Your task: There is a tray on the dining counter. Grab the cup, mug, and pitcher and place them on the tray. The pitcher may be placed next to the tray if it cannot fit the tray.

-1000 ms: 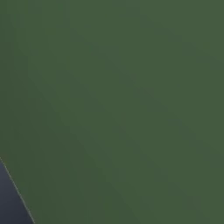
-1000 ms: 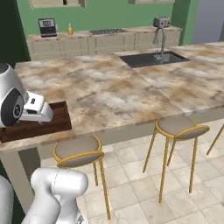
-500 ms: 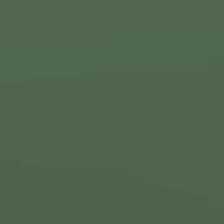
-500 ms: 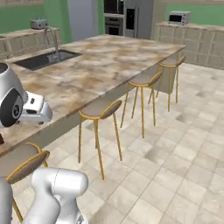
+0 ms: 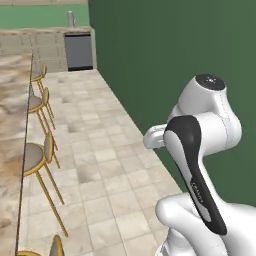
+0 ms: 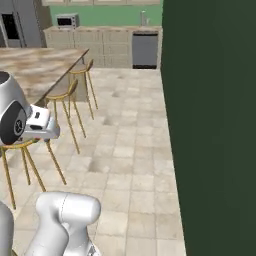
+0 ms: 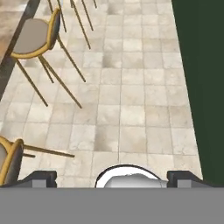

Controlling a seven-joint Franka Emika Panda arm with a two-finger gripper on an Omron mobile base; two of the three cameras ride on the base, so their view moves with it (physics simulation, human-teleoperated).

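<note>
My gripper [image 7: 112, 179] hung over bare tiled floor [image 7: 131, 87] with its two dark finger tips spread wide apart and nothing between them. Through the hand camera I looked down on a gold-legged stool [image 7: 37, 37] with a grey-brown seat, and a second one cut off by the frame's edge, both tucked beside the dining counter [image 7: 13, 26]. A dark green wall [image 7: 201, 87] ran along the other side of the floor.

From the base cameras, the dining counter [image 5: 11, 130] [image 6: 37, 67] stretched away on my left, its marbled top showing nothing on it in the part I could see, with the stools [image 5: 37, 155] [image 6: 65, 95] lined along its edge. My white arm [image 5: 205, 150] was folded close to the green wall [image 5: 175, 50]. At the far end stood cream cabinets [image 6: 100, 42], a dark dishwasher front [image 6: 145, 50] and a microwave [image 6: 66, 20]
</note>
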